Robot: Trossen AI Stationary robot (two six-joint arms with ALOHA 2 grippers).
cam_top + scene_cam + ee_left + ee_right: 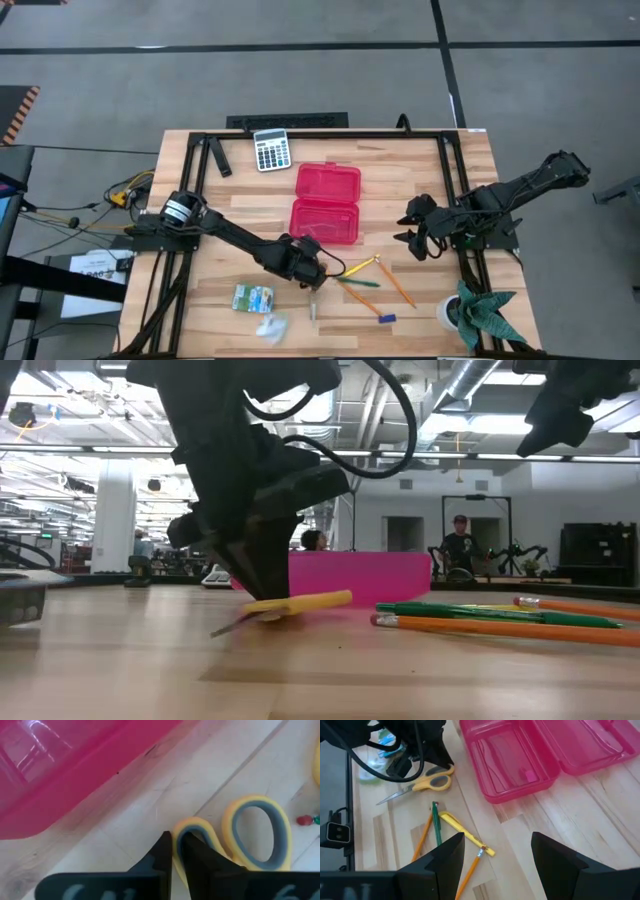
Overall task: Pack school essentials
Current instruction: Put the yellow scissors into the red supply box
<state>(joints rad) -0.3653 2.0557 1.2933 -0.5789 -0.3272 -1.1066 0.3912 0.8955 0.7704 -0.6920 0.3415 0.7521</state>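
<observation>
My left gripper [311, 276] stands over the near middle of the table, just in front of the open red case [326, 205], and is shut on the yellow-handled scissors [427, 782]. Their grey blade [314, 304] points toward the near edge. A yellow pen [362, 266], a green pencil [358, 283] and an orange pencil [395, 283] lie flat to the right of it. The tiny blue piece [387, 318] lies nearer the near edge. A green-and-white packet [253, 297] and a paler one [270, 325] lie to the left. My right gripper [495, 855] hangs open over the right side. My left gripper pinches the rim of one yellow handle loop [176, 862] between its two fingers [161, 851], coming from above and pointing down. The other loop [257, 832] is free beside them. In the low view the handle is held about level and the blade [228, 626] slopes down toward the table.
A grey calculator [271, 150] lies at the far edge, behind the case. A green leafy plant in a white pot sits at the near right corner. Black frame rails [447, 170] run along the table's sides. People stand in the room beyond [460, 545].
</observation>
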